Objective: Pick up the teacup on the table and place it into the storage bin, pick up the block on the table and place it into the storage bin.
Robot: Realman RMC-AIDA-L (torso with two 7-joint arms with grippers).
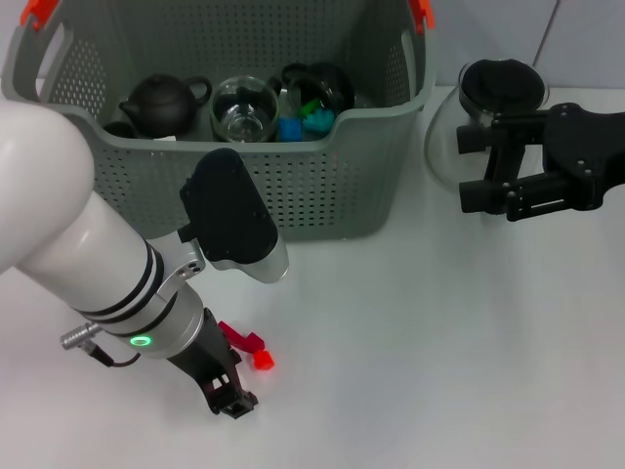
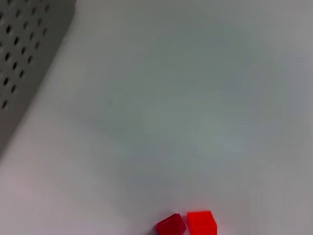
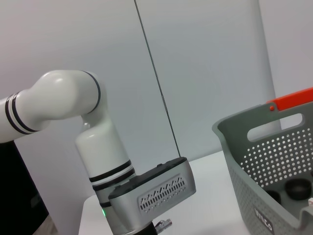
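Left gripper (image 1: 234,403) is low over the white counter (image 1: 469,371), in front of the storage bin (image 1: 322,186), at the robot's left-centre. Its black fingers (image 1: 223,396) point down at the counter. They are partly open, though the wrist body covers most of them in the head view, and the left wrist view shows no fingers at all.

Block: small bright red-orange block (image 1: 262,361) lies on the counter, just beside the fingers, on the side toward the robot's right and slightly toward the bin. A darker red piece (image 1: 240,338) lies touching or nearly touching it, partly under the wrist. In the left wrist view the two sit side by side, orange block (image 2: 201,223) and dark red piece (image 2: 170,225), at the frame edge, not centred. No grasp on either. Long axis of the pair appears to run diagonally, from the wrist outward to the right; judged only, as the pieces are partly hidden.

Judgement: the left arm is far nearer. The fingers need a short shift toward the block before they can straddle it.

Right gripper (image 1: 488,166) hangs well apart on the right, by a round glass pot (image 1: 459,137), fingers spread, holding nothing.

The bin already holds a dark teapot (image 1: 161,103), a glass cup (image 1: 244,107) and blue and green bits (image 1: 303,122). No teacup seen on the counter.
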